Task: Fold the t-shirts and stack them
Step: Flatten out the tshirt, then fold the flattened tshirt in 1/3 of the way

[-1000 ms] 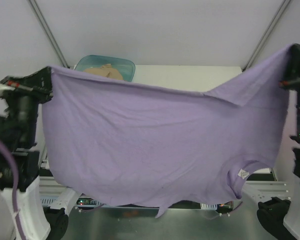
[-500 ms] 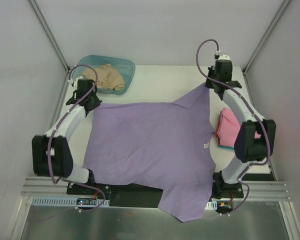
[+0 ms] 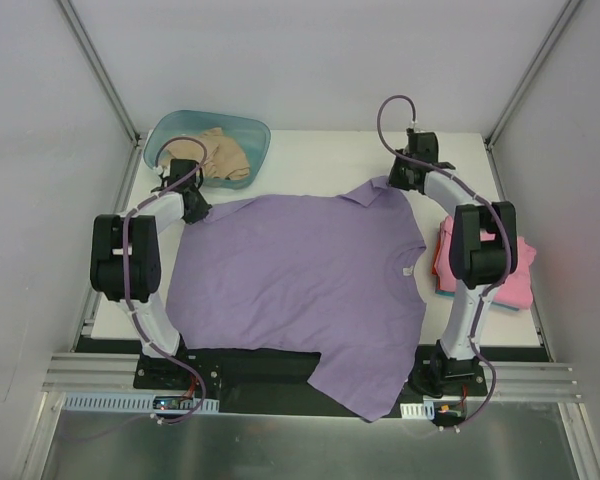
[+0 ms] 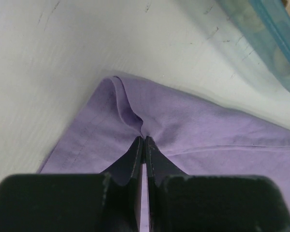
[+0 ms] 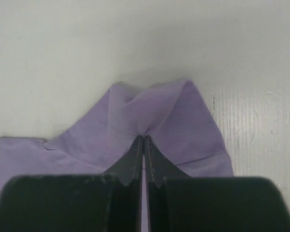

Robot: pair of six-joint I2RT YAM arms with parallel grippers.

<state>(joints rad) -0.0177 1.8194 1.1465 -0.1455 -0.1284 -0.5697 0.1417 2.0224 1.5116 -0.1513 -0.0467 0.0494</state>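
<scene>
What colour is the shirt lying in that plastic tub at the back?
Tan, inside the teal tub; the tan shirt shows best from the top camera.

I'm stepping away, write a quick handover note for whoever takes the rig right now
Left gripper: shut on a far corner of the lavender t-shirt.
Right gripper: shut on its other far corner.
Lavender t-shirt lies spread flat on the table, its near part hanging over the front edge.
Pink t-shirt sits folded at the right.
Tan t-shirt lies crumpled in the teal tub.
Left: fold and stack the lavender, then the tan.
</scene>
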